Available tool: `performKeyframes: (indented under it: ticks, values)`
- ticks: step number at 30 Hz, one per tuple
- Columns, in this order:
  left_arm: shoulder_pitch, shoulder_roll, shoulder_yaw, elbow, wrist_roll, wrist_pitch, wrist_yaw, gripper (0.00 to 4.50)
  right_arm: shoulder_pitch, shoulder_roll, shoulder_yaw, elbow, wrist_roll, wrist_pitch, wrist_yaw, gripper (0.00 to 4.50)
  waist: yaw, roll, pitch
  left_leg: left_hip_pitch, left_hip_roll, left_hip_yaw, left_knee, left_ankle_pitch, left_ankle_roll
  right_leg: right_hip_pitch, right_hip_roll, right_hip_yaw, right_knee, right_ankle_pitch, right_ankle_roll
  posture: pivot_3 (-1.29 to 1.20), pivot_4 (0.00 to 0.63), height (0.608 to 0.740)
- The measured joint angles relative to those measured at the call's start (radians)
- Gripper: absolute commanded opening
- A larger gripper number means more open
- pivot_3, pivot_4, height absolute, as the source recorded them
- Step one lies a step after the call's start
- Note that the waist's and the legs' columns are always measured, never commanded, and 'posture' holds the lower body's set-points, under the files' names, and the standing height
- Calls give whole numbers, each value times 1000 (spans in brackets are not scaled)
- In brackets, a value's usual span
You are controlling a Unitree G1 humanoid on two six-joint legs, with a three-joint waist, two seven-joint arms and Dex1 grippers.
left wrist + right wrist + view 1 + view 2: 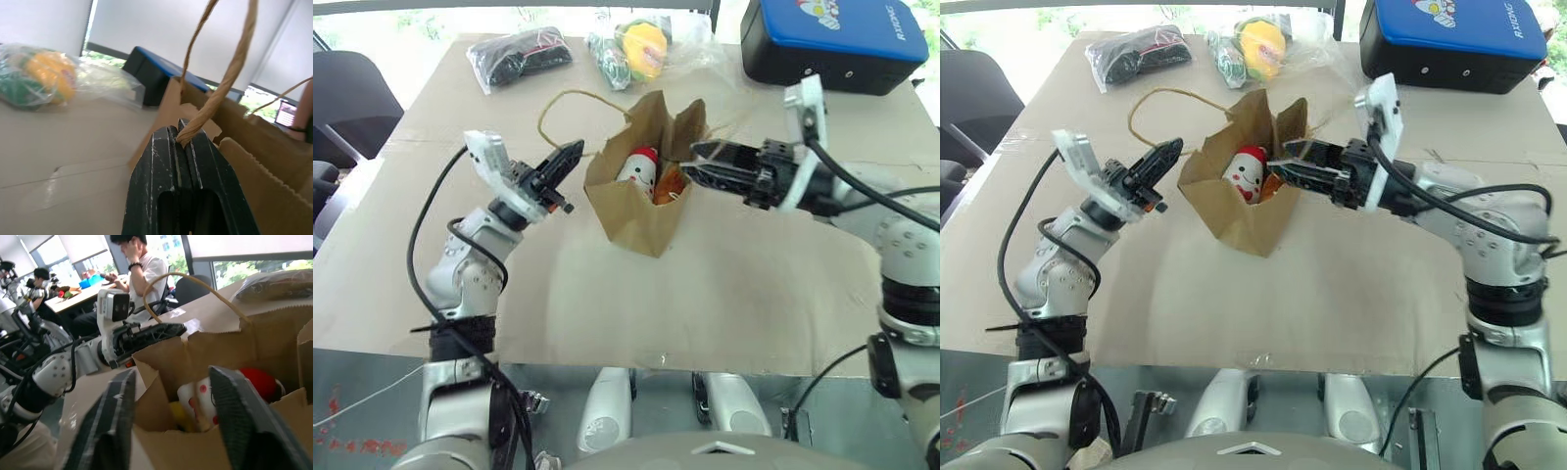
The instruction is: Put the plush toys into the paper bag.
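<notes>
Both plush toys (646,176) sit inside the paper bag (636,211) mid-table; left gripper (570,157) jaws pinch its handle (220,88) (thin, tearable), right gripper (705,162) jaws parted over the soft, light toys

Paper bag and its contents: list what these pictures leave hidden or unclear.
- Orange-brown toy: mostly hidden in the head views by the paper bag wall and the right gripper; its full shape cannot be made out.
- White toy: lower body hidden by the bag's front edge in the right wrist view.
- Bag handle: its top is cut off by the left wrist view's edge, above the left gripper pinching it.
</notes>
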Motion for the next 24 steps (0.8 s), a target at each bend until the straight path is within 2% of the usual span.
performKeyframes:
  ticks: [1,5,7,9,13,18,24]
  values:
    - [15,5,10,-29,-12,7,-2,1025,9,-28,-18,-11,24,18,7,2330,0,0,0,0,0,0,0,0,0,0,0,0,0,0,0,0,150,740]
    - [121,61,60,-125,-82,80,-23,2852,67,-142,-58,-64,69,66,38,2330,-6,0,0,2,0,1,0,0,0,1,1,1,0,0,0,0,150,740]
    - [161,79,72,-148,-90,94,-40,3761,92,-145,-54,-75,67,67,41,2330,-6,0,0,2,0,1,0,0,0,1,1,1,1,0,0,0,150,740]
    - [211,101,89,-172,-89,104,-56,4500,118,-136,-23,-98,35,46,43,1797,-6,0,0,2,0,1,0,0,0,0,1,1,1,0,0,0,150,740]
    - [277,119,81,-191,-57,106,-61,4500,145,-90,139,-93,-173,-85,49,57,-3,0,0,2,0,1,1,0,0,0,1,1,1,0,0,0,150,740]
    - [288,41,-37,-257,58,81,22,4500,139,121,334,77,-437,-293,39,57,1,-1,-1,1,0,1,2,0,0,1,0,1,1,0,0,0,150,740]
    - [288,-17,-111,-331,120,73,97,4500,90,217,366,144,-523,-373,67,57,0,-1,-1,2,0,0,2,0,0,1,1,1,2,0,0,0,150,740]
